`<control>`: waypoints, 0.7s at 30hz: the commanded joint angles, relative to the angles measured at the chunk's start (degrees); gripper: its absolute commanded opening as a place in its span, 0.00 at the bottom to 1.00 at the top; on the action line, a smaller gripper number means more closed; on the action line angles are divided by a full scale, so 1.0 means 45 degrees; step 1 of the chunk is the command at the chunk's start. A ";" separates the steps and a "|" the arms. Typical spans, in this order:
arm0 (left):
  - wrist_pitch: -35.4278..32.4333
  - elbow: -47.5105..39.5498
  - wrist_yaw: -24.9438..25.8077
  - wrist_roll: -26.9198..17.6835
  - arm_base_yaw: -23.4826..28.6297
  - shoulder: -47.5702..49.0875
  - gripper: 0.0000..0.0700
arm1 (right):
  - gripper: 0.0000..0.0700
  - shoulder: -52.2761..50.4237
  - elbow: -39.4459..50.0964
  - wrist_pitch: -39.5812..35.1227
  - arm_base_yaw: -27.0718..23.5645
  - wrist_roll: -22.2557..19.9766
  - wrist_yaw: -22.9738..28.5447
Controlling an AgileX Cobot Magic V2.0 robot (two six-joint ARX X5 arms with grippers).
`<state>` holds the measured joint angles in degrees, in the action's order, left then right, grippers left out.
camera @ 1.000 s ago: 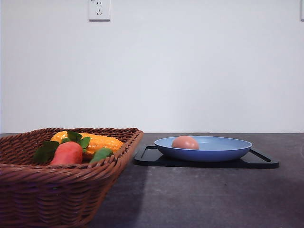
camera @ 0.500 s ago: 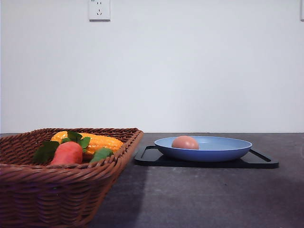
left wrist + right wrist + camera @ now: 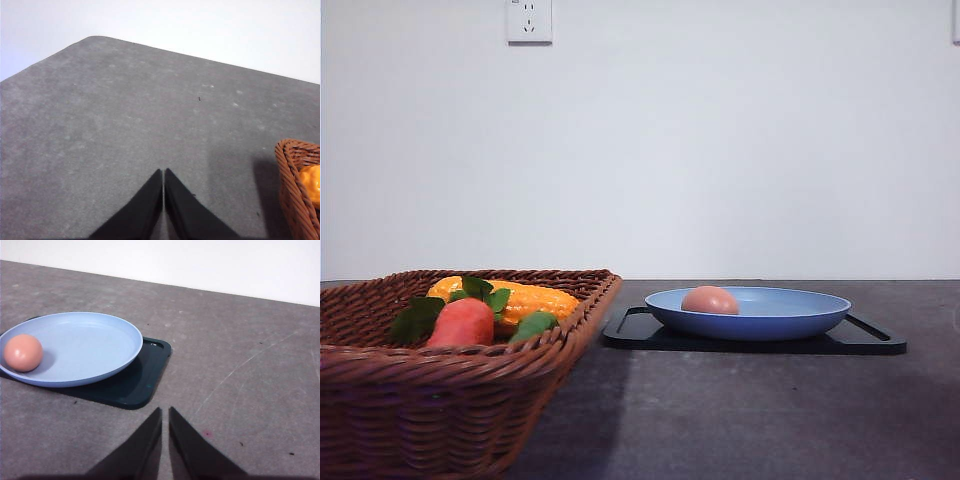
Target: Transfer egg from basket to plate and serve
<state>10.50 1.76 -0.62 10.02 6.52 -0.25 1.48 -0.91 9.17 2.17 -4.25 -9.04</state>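
Egg (image 3: 709, 300) lies in the blue plate (image 3: 790, 318) on a black tray (image 3: 865, 343), unmoved over the last second; both end effectors, left (image 3: 163, 172) and right (image 3: 165, 411), closed and empty, so transfer looks done

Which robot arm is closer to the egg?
Right. The right tool hangs above bare table just past the tray holding the egg. The left tool is beyond the basket, away from it.
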 commanded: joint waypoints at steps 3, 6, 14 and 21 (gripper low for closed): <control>0.0039 -0.0355 0.0039 -0.0068 0.0010 0.0010 0.00 | 0.00 -0.0044 0.0083 -0.0029 -0.0024 -0.0015 0.0019; 0.0039 -0.0355 0.0039 -0.0068 0.0015 0.0010 0.00 | 0.00 -0.0044 0.0083 -0.0029 -0.0024 -0.0015 0.0019; 0.0039 -0.0355 0.0039 -0.0068 0.0010 0.0010 0.00 | 0.00 -0.0044 0.0083 -0.0029 -0.0024 -0.0015 0.0015; 0.0039 -0.0355 0.0039 -0.0068 0.0015 0.0010 0.00 | 0.00 -0.0044 0.0083 -0.0029 -0.0024 -0.0015 0.0019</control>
<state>10.50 1.76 -0.62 10.02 6.52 -0.25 1.48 -0.91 9.17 2.17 -4.25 -9.04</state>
